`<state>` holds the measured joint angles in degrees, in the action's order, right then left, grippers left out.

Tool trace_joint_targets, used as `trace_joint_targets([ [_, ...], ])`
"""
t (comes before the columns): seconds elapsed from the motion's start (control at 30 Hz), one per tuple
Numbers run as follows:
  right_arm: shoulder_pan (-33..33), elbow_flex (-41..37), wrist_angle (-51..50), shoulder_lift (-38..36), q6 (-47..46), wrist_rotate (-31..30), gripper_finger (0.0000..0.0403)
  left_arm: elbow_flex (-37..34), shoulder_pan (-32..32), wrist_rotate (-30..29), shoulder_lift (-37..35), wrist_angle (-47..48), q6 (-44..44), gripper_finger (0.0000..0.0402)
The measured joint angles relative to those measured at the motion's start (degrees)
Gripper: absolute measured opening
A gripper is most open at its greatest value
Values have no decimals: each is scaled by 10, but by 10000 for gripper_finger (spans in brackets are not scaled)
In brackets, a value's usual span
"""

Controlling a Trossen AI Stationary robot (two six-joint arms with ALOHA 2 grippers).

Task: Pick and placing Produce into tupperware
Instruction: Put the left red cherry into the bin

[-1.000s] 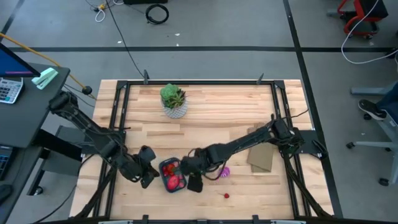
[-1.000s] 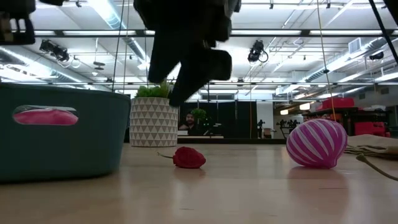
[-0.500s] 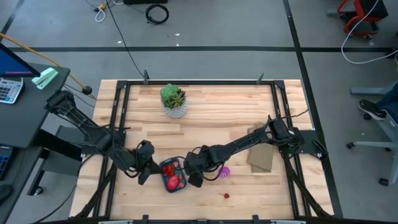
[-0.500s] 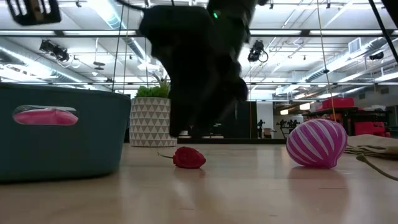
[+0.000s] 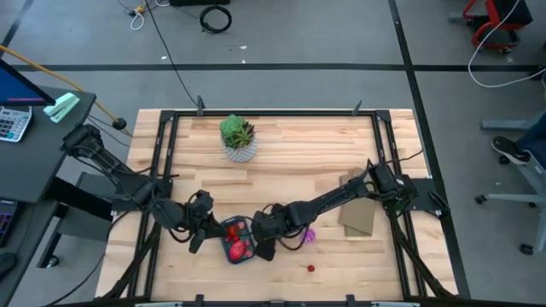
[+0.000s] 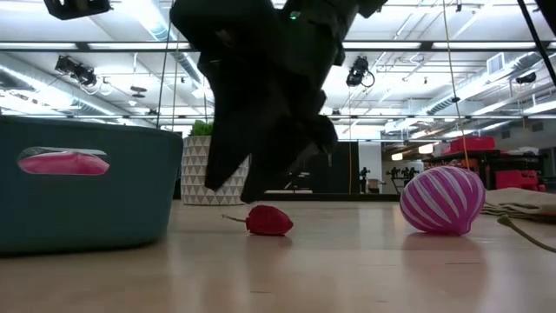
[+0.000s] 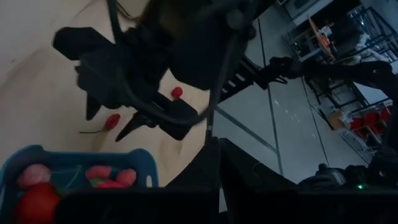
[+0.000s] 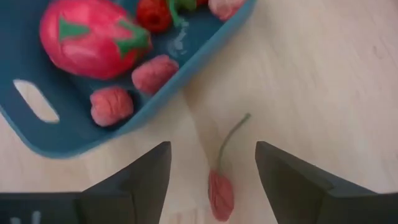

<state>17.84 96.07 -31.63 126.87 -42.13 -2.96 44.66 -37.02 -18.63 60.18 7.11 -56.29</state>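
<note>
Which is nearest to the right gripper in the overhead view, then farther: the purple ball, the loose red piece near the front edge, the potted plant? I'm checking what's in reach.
Measured from the right gripper, open beside the tray:
1. Purple ball, just to its right.
2. Loose red piece, farther right, toward the front edge.
3. Potted plant, at the table's back.

A shallow blue-teal tupperware tray (image 5: 238,240) with rounded corners and a handle slot sits flat on the tabletop, lower centre of the high view. Inside lie a large red-pink oval piece with green flecks (image 8: 93,31) and several small red and pink pieces (image 8: 112,104). Just outside its rim, a small red piece with a thin green stem (image 8: 221,193) lies on the wood. A purple-and-white ribbed ball (image 6: 442,200) rests to the right; another tiny red piece (image 5: 310,268) lies lower right.
</note>
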Motion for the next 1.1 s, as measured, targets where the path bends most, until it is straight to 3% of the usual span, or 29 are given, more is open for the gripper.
trace_joint_targets([
  [0.2, 13, -8, 3, 0, -2, -13, 242, 0, 3, 0, 0, 1, 6, 26],
  [0.67, 18, -69, 17, -5, -37, -51, 234, 0, 3, 0, 0, 2, 6, 12],
  [0.87, 18, -71, 35, -4, -48, -51, 178, 0, 3, 0, 0, 2, 6, 26],
  [1.1, 16, -66, 39, -2, -86, -49, 96, 0, 3, 0, 0, 2, 5, 13],
])
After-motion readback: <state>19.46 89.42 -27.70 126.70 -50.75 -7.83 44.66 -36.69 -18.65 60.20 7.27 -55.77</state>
